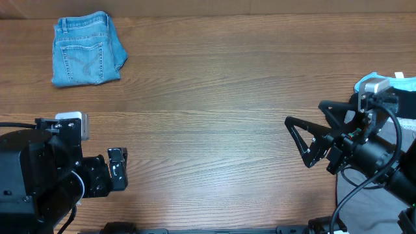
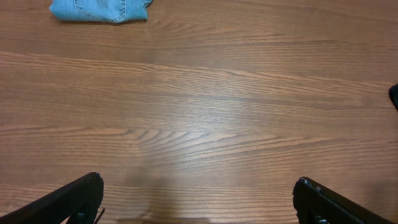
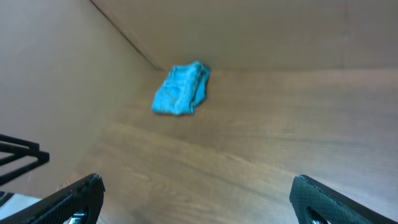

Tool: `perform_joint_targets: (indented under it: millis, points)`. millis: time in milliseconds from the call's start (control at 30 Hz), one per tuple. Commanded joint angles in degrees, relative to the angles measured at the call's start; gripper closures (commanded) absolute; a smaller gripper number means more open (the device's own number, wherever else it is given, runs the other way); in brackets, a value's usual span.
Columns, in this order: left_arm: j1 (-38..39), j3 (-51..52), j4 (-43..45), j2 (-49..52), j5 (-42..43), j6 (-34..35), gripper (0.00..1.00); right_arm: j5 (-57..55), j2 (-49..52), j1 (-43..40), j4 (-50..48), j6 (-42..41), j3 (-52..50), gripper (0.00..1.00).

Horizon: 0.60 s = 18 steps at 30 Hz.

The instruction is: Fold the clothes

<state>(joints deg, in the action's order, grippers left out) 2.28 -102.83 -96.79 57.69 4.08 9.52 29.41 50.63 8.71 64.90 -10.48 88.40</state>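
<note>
The clothes in view are light-blue denim jeans point(image 1: 86, 58), folded into a compact square with a back pocket facing up, lying at the far left of the wooden table point(image 1: 214, 84). They show at the top left edge of the left wrist view point(image 2: 99, 9) and as a blurred blue bundle in the right wrist view point(image 3: 181, 90). My left gripper point(image 1: 120, 169) point(image 2: 198, 199) is open over bare wood at the near left, far from the jeans. Over the right side my right gripper point(image 1: 298, 143) point(image 3: 198, 196) is open too, with nothing between its fingers.
A pale-blue cloth point(image 1: 406, 84) lies at the right edge behind the right arm. Light grey fabric point(image 1: 364, 195) sits under that arm at the near right. A dark shape point(image 2: 394, 96) pokes in at the right edge of the left wrist view.
</note>
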Motion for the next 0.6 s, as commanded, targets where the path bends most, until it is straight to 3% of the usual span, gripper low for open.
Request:
perform_joint_targets:
  millis: [0, 567]
  points:
    - [0.4, 0.7, 0.3, 0.4, 0.3, 1.9, 0.0, -0.9, 0.0, 0.2, 2.2, 0.0, 0.5, 0.0]
    - [0.4, 0.7, 0.3, 0.4, 0.3, 1.9, 0.0, -5.0, 0.1, 0.2, 12.1, 0.5, 0.5, 0.0]
